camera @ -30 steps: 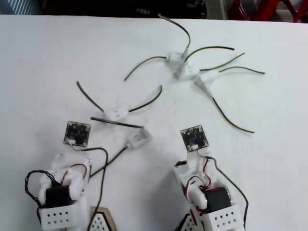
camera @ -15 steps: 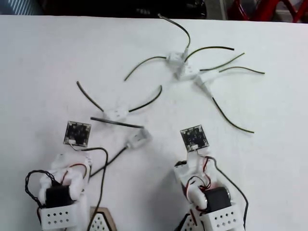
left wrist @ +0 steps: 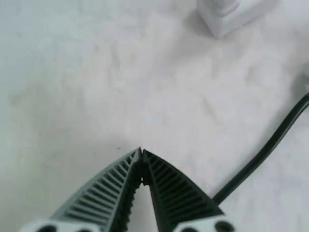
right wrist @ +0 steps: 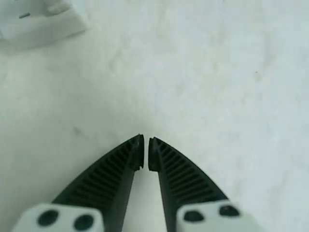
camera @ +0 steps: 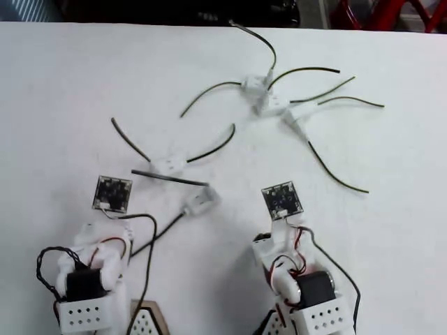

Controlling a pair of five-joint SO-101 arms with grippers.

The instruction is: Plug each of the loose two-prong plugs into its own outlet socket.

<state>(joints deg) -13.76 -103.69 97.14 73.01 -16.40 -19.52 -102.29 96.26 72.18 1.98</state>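
While both arms sat low at the near edge of the table (camera: 63,91), neither held anything. The left fingers (left wrist: 138,163) were pressed together, tips touching, over bare table. Just beside them ran a black cable (left wrist: 263,154), which in the high view led up and to the right into a white block (camera: 199,201) lying between the two arms. I could not tell whether it was a plug or a socket. Its long axis slanted, with the cable end toward the left arm and the free end pointing away to the right. Just beyond it lay a smaller white piece (camera: 167,166) with two thin wires.

The right fingers (right wrist: 139,153) were all but together, a thin slit between the tips, and empty. A white corner (right wrist: 43,21) showed ahead of them, probably that same block. Farther back and to the right, a cluster of white pieces (camera: 269,101) with thin wires lay well apart from both arms.

The block looked about midway between the arms, neither clearly nearer. Either set of fingers would have to open first, then close across its short sides.
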